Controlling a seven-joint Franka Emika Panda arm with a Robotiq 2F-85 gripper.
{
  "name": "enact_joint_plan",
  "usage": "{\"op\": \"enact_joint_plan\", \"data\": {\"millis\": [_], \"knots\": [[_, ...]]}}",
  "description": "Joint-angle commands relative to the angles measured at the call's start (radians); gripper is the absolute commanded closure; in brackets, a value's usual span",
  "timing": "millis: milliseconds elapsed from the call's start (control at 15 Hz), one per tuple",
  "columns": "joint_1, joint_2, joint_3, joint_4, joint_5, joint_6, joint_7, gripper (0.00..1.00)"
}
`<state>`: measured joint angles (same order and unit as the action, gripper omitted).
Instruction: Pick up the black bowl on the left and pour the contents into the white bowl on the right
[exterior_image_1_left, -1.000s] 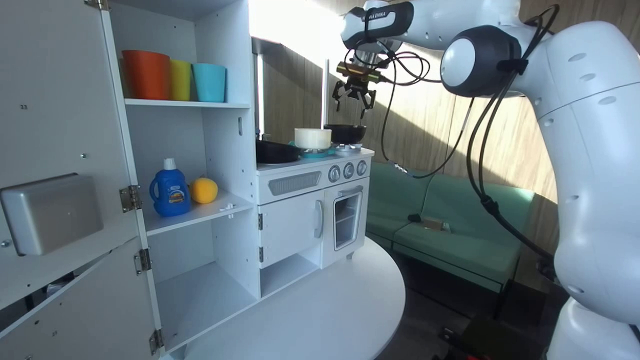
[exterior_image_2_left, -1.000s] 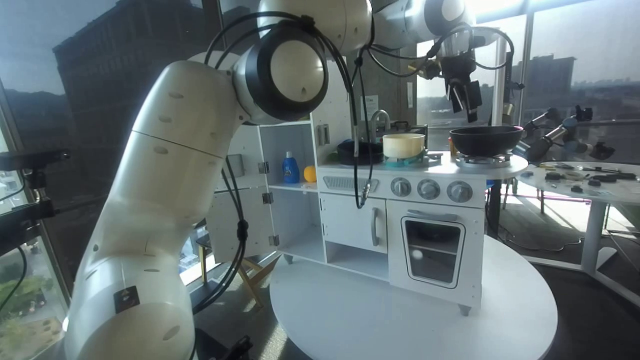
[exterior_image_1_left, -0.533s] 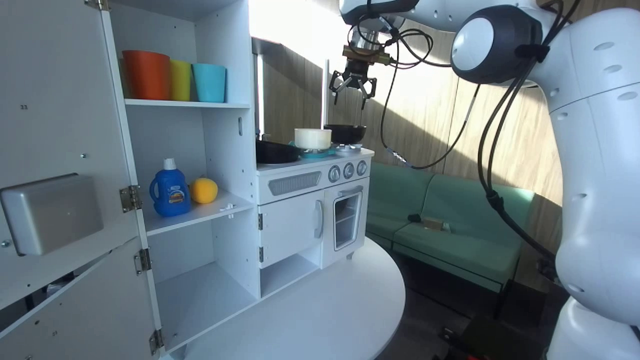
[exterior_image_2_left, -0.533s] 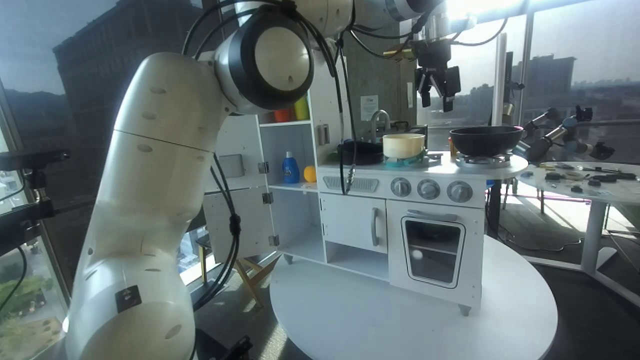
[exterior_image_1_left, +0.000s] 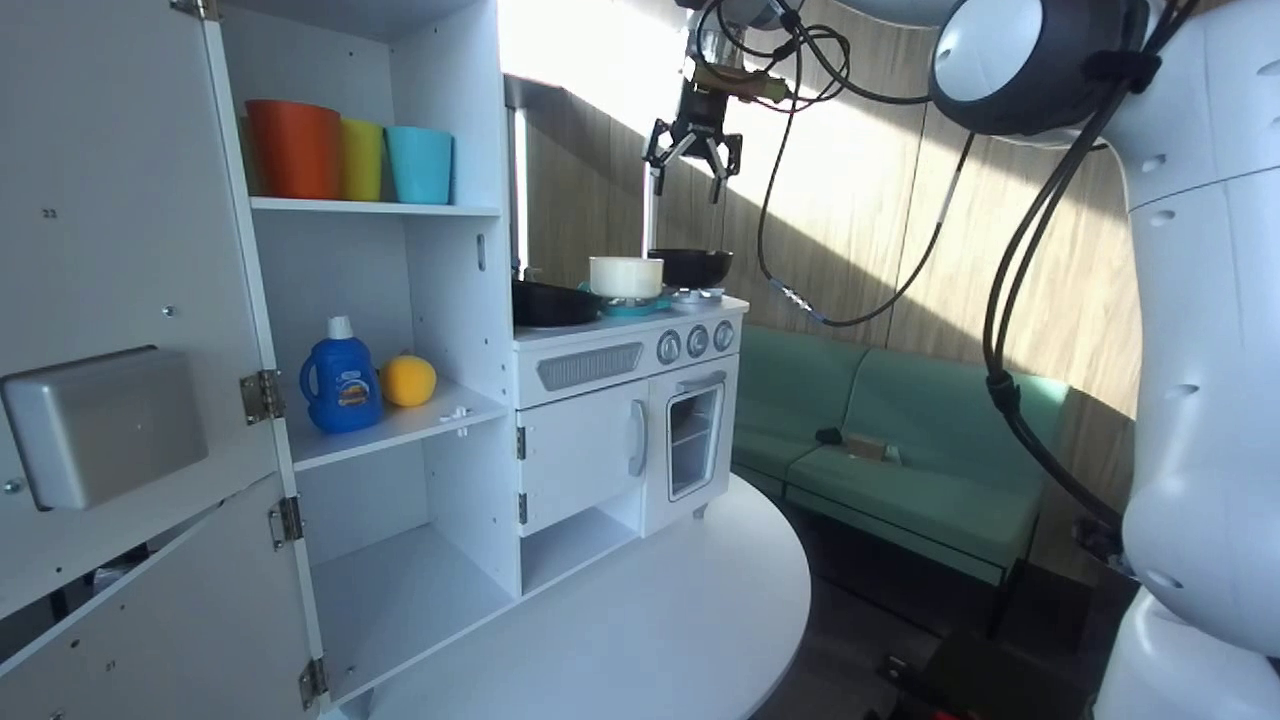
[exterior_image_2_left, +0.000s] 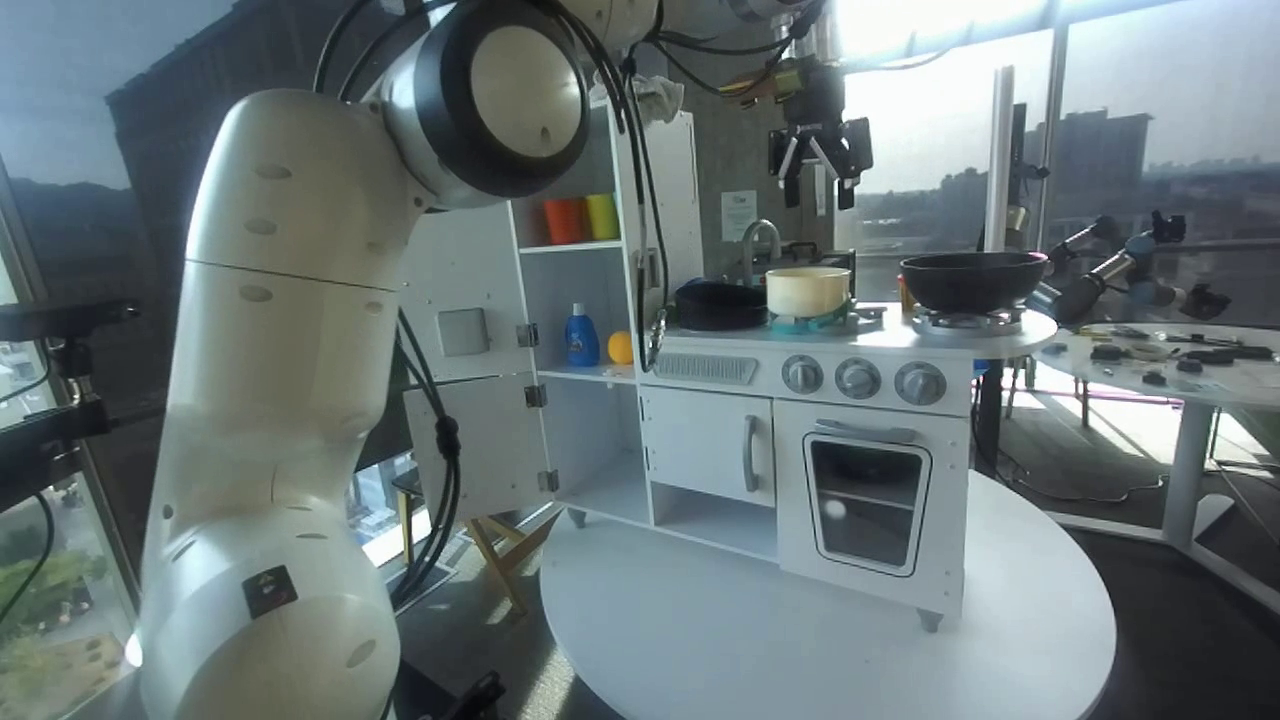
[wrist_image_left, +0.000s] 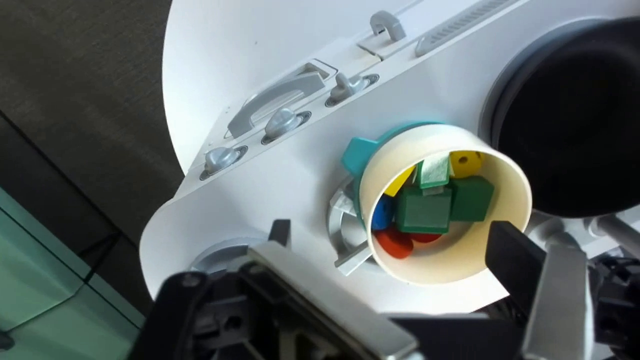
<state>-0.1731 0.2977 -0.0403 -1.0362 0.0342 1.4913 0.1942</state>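
White bowl (exterior_image_2_left: 808, 292) (coloured blocks (wrist_image_left: 424, 212) lie inside) near the black bowl (exterior_image_2_left: 972, 283), which stands upright on a burner (exterior_image_2_left: 968, 321); hand (exterior_image_2_left: 819, 192), spread wide, well above both bowls.

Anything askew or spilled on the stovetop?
Maybe askew: in the wrist view, the white bowl and the teal piece beneath it look off-centre on the grey burner, which pokes out one side. No spill visible; coloured blocks lie inside the bowl.

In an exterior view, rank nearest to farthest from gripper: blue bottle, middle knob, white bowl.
From the gripper, in an exterior view:
1. White bowl: below it, on the stove.
2. Middle knob: lower, on the stove's front.
3. Blue bottle: image left, on a shelf.
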Motion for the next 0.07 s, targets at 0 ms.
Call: {"op": "enact_joint_plan", "data": {"millis": [0], "knots": [[0.01, -0.073, 0.008, -0.109, -0.025, 0.02, -0.09, 0.0]]}}
